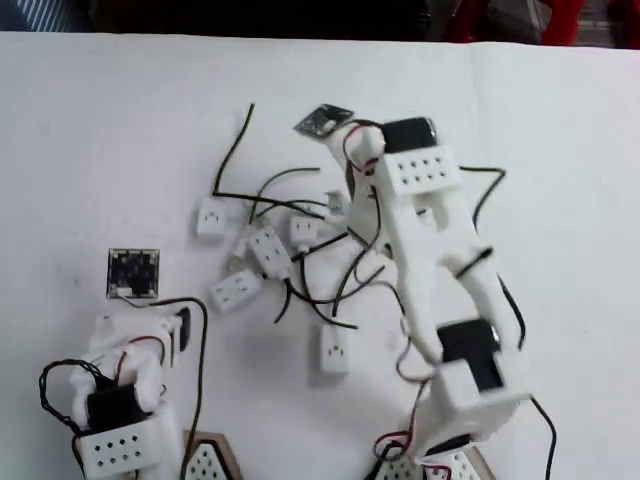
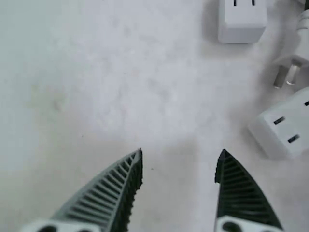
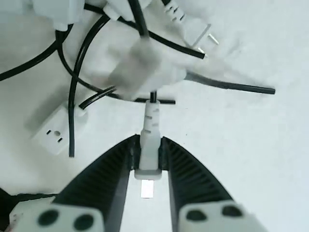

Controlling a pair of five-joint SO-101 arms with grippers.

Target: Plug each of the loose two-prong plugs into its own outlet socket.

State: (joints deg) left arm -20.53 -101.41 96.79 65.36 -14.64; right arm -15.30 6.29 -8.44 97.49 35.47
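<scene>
Beside tangled cables, right jaws clamp a plug — blurred white block beyond, left jaws spread.

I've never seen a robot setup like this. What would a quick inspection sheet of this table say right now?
Surface: white table, flat.
Job's things: several white socket blocks clustered mid-table; a loose two-prong plug lies unplugged among them.
Robot arms: two dark square camera circuit boards.
Grippers: left gripper open above bare table; right gripper shut on a white plug.
Cables: black cables tangled around the sockets.
Surroundings: dark area and something red beyond the far edge.
</scene>
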